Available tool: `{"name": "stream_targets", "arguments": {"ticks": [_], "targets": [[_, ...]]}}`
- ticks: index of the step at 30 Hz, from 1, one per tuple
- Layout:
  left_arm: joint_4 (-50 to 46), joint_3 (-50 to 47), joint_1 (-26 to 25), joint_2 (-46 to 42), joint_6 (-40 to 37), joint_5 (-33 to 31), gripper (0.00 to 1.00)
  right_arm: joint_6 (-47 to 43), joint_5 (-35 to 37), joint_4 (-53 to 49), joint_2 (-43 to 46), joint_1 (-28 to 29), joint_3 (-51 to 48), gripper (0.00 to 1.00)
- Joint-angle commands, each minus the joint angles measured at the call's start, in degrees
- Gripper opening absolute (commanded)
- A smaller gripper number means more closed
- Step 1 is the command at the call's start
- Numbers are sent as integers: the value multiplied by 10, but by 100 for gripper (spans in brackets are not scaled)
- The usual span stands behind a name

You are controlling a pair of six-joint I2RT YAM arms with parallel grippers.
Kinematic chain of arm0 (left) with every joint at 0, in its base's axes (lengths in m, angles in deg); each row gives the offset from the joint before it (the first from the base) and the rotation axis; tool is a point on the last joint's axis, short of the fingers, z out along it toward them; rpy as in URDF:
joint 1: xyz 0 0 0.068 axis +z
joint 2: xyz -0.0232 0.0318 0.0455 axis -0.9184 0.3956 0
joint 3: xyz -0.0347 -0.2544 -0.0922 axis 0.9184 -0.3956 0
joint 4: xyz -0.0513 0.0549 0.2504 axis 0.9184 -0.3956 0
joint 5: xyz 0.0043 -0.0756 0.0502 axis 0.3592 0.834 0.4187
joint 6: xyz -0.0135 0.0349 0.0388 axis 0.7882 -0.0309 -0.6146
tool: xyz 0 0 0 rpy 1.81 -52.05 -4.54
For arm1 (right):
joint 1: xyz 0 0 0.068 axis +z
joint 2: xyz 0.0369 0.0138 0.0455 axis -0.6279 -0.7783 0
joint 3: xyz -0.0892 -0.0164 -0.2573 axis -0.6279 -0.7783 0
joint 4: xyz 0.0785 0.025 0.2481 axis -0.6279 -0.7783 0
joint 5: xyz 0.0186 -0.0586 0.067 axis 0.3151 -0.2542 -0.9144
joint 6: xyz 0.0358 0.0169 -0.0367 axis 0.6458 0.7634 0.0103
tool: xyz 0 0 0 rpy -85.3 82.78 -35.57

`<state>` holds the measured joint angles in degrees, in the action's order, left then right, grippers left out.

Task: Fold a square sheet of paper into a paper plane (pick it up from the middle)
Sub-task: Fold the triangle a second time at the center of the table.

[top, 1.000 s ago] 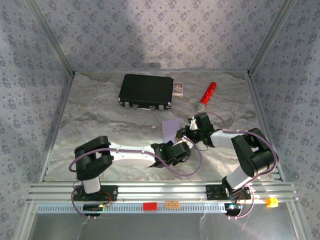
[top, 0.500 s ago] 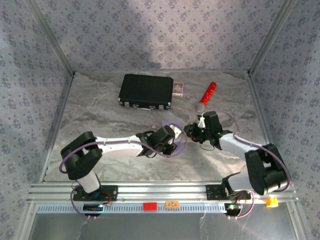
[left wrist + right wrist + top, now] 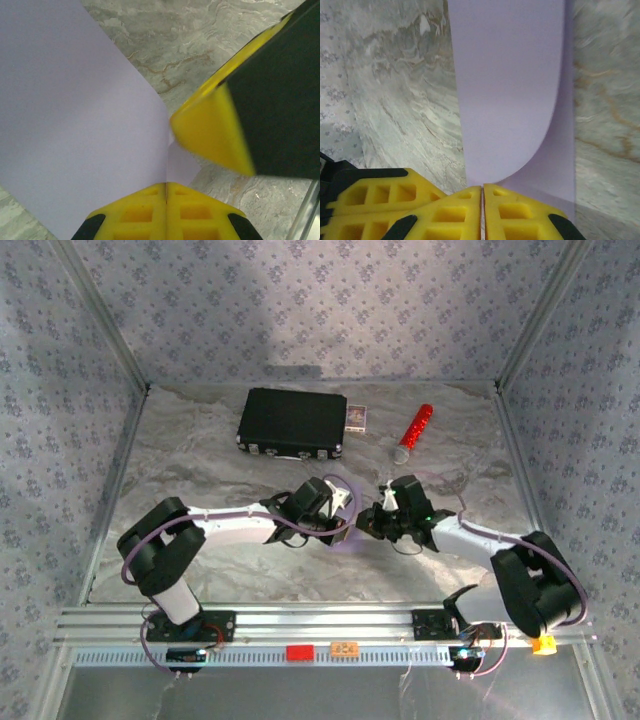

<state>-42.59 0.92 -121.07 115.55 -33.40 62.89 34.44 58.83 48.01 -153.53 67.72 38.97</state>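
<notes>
Near the middle of the marbled grey surface (image 3: 200, 470), the square sheet of paper (image 3: 510, 100), pale lilac, is held from both sides. The left gripper (image 3: 166, 187) has its jaws pressed together on one corner. The right gripper (image 3: 483, 189) pinches the sheet too, jaws closed. The paper curls over itself in a soft bend. This looks like an early fold, with no nose or wings formed yet.

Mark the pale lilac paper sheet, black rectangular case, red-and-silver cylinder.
pale lilac paper sheet (image 3: 75, 125), left wrist view, flat middle.
black rectangular case (image 3: 292, 421), top external view, lid centre.
red-and-silver cylinder (image 3: 415, 429), top external view, red body.
</notes>
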Motion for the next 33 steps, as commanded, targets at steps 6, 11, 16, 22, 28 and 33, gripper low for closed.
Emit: {"name": "stream_targets", "arguments": {"ticks": [6, 11, 16, 22, 28, 33], "targets": [[10, -10, 13, -12, 12, 18, 8, 25, -4, 55, -52, 18, 8, 10], [16, -12, 19, -9, 15, 22, 11, 25, -3, 56, -51, 16, 4, 10], [18, -10, 20, -5, 13, 27, 11, 25, -3, 55, -51, 16, 3, 10], [24, -7, 23, -2, 12, 31, 4, 23, -4, 51, -51, 14, 3, 10], [25, -9, 29, -2, 16, 30, 0, 19, 6, 26, -39, 17, -4, 10], [25, -10, 29, 3, 19, 30, 0, 16, 14, 16, -39, 22, -15, 10]]}}
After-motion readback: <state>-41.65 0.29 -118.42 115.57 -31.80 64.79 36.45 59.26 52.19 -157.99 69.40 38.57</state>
